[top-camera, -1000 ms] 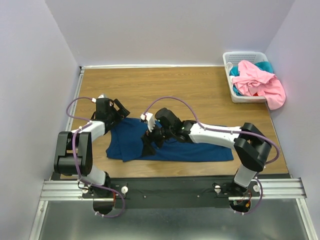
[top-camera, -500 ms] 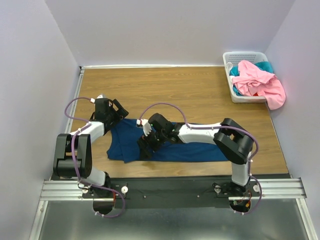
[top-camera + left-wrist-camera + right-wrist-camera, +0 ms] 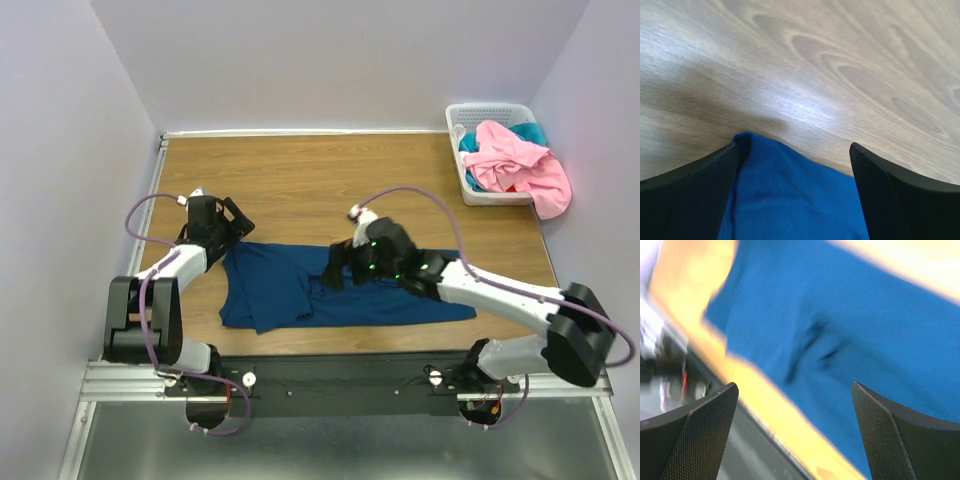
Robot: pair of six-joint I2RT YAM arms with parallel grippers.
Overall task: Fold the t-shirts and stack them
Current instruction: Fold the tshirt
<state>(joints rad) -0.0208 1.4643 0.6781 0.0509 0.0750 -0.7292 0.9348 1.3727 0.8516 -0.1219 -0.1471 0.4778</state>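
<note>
A dark blue t-shirt [image 3: 400, 300] lies spread in a long strip along the near part of the wooden table [image 3: 330, 170]. My left gripper [image 3: 236, 226] is open at the shirt's far left corner. In the left wrist view [image 3: 793, 145] that blue corner [image 3: 790, 200] lies between the jaws, against the left finger. My right gripper [image 3: 335, 272] is open and empty above the shirt's middle. The right wrist view [image 3: 794, 385] is blurred and shows blue cloth [image 3: 865, 315] below. A pink t-shirt [image 3: 515, 165] and a teal one [image 3: 530, 132] lie in the basket.
A white slatted basket [image 3: 490, 108] stands at the far right corner, the pink shirt hanging over its right side. Purple walls close in the table on three sides. The table's near edge [image 3: 770, 410] and the metal rail [image 3: 340, 375] run just below the shirt.
My right gripper has moved right, from the shirt's left part to its middle, and the arm's elbow has swung out right. The shirt lies a little flatter. The left gripper has barely moved.
</note>
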